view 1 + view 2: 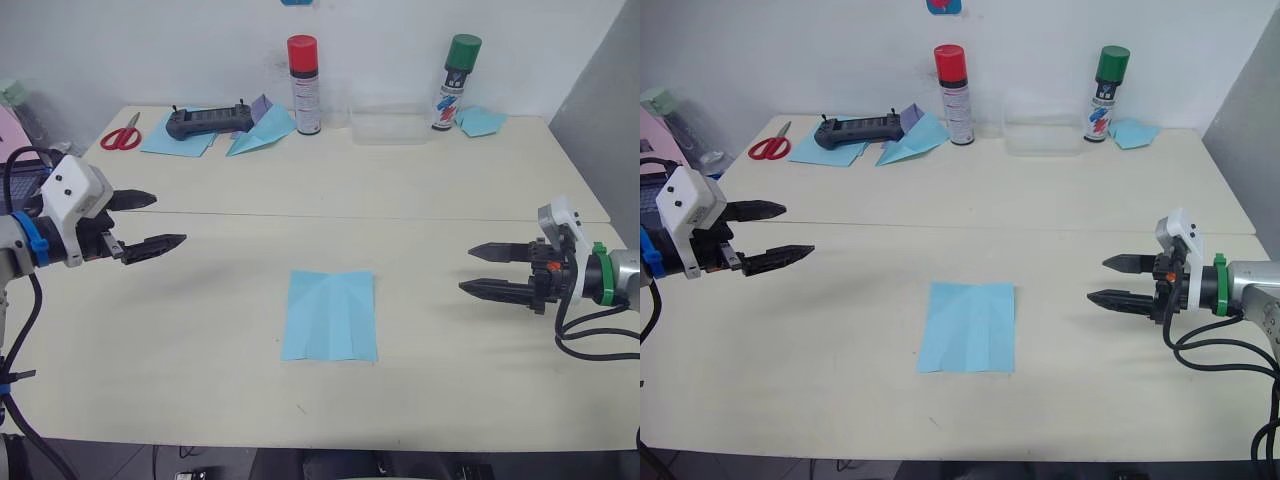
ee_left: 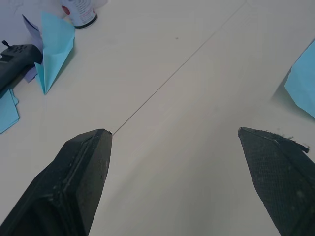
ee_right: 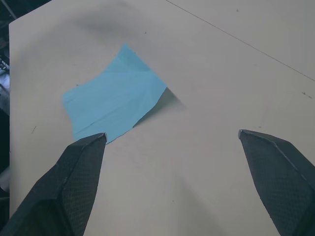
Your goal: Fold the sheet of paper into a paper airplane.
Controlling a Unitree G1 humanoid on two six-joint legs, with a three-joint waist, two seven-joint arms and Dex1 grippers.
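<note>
The light blue sheet of paper (image 1: pixel 330 315) lies flat near the middle of the cream table (image 1: pixel 400 200), with faint crease lines across it and one edge slightly lifted (image 3: pixel 115 104). A corner of it shows in the left wrist view (image 2: pixel 304 91). My left gripper (image 1: pixel 148 220) hovers open above the table, well to the left of the sheet. On the other side my right gripper (image 1: pixel 478 270) is open too, its fingers pointing at the sheet from some distance. Neither holds anything. No folded paper airplane made from this sheet is in view.
Along the back edge lie red scissors (image 1: pixel 121 134), a black handheld controller (image 1: pixel 207 121) on blue paper, a light blue paper dart (image 1: pixel 260 130) with a purple scrap, a red-capped spray can (image 1: pixel 304 84), a clear plastic box (image 1: pixel 388 127), a green-capped can (image 1: pixel 455 80) and another blue paper (image 1: pixel 481 122).
</note>
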